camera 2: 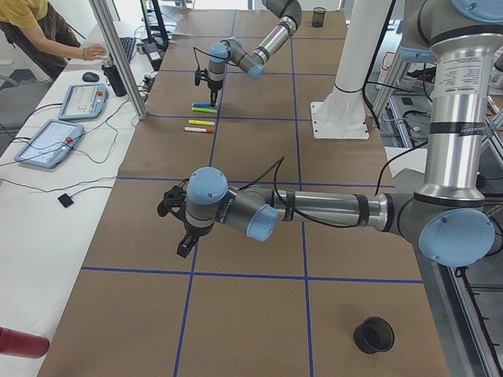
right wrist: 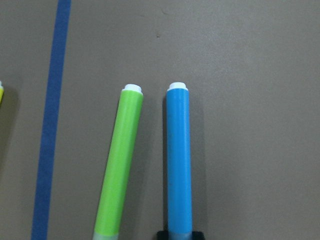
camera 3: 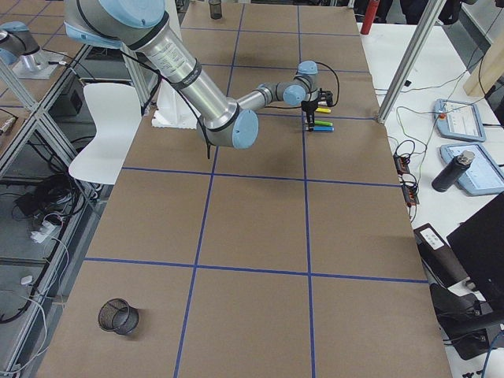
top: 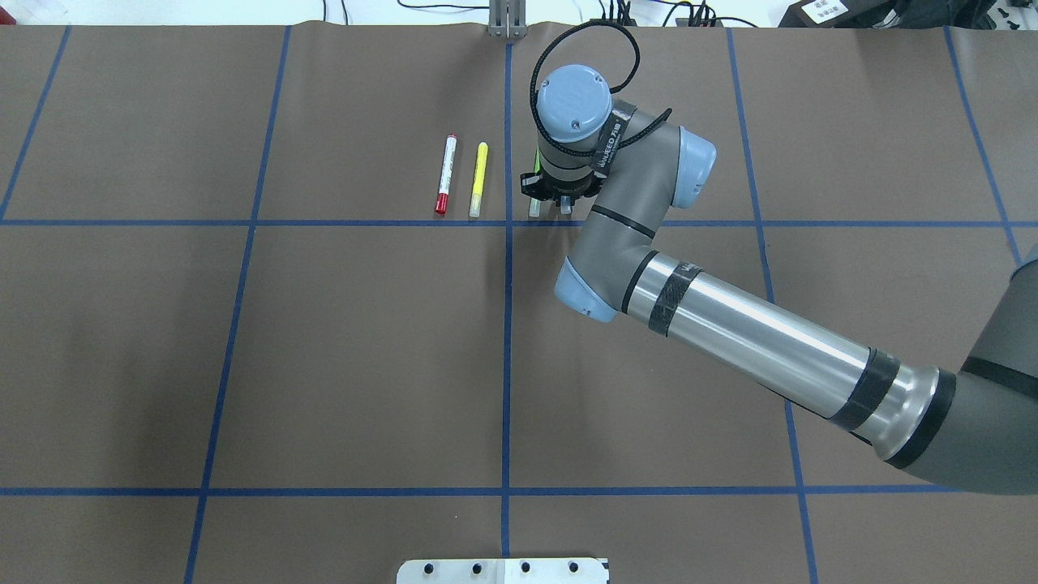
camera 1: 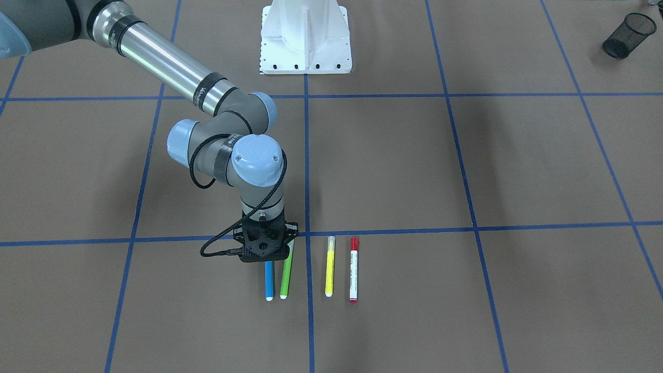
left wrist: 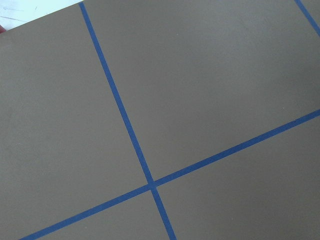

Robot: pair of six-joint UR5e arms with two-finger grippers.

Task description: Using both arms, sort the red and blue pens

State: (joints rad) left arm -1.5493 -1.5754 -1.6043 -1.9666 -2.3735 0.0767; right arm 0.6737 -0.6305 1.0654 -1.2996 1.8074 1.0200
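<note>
1. Nothing is sorted yet: the blue pen and red pen are seen flat in one row w/ the green marker and yellow marker.
2. The right gripper is lowered over the blue pen's cap end (closed on the pen). The left gripper is held well apart, wide open.
3. Blue pen: slim, white-ended, just beside the green marker.

4 pens lay side by side in a row on the table, on the side far from the base block, just beyond a crosswise tape line. From the robot's left came the leftmost pen, the second pen, a lengthwise tape line, the third pen and the rightmost pen. The right gripper stood over the robot-side ends of the third and rightmost pens. The left gripper hung above the table's left half, well apart from the row. A cup sat towards the table's left end.
</note>
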